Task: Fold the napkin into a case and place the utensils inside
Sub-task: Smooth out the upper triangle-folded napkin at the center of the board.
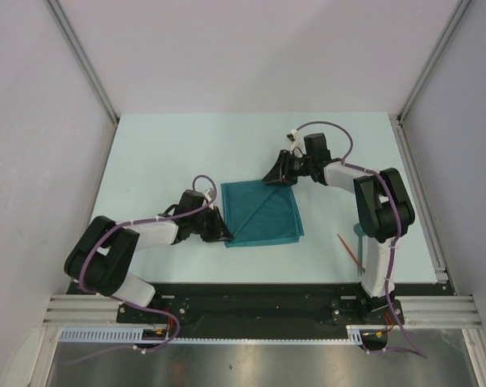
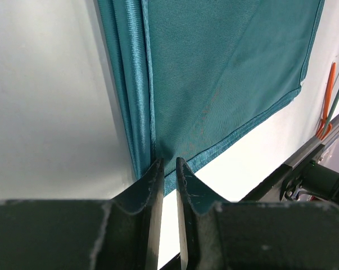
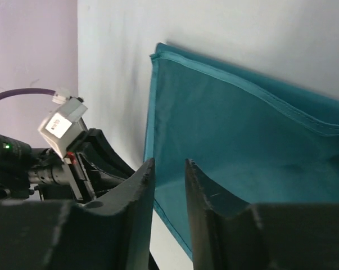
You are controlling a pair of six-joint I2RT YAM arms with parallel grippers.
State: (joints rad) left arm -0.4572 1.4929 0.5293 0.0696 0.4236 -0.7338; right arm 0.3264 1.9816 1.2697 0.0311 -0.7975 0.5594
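The teal napkin (image 1: 259, 211) lies folded and flat on the table, with a diagonal crease across it. It fills part of the left wrist view (image 2: 225, 79) and part of the right wrist view (image 3: 242, 140). My left gripper (image 1: 225, 235) sits at the napkin's near-left corner. Its jaws (image 2: 168, 164) stand a narrow gap apart, and the cloth's edge shows between the tips. My right gripper (image 1: 276, 179) is at the far-right corner, its jaws (image 3: 169, 164) slightly open over the cloth. The orange-red utensil (image 1: 349, 250) lies on the table right of the napkin, and also shows in the left wrist view (image 2: 328, 95).
A small teal object (image 1: 360, 232) lies next to the right arm's base by the utensil. Grey walls enclose the pale table (image 1: 170, 153) on three sides. A black rail (image 1: 251, 298) runs along the near edge.
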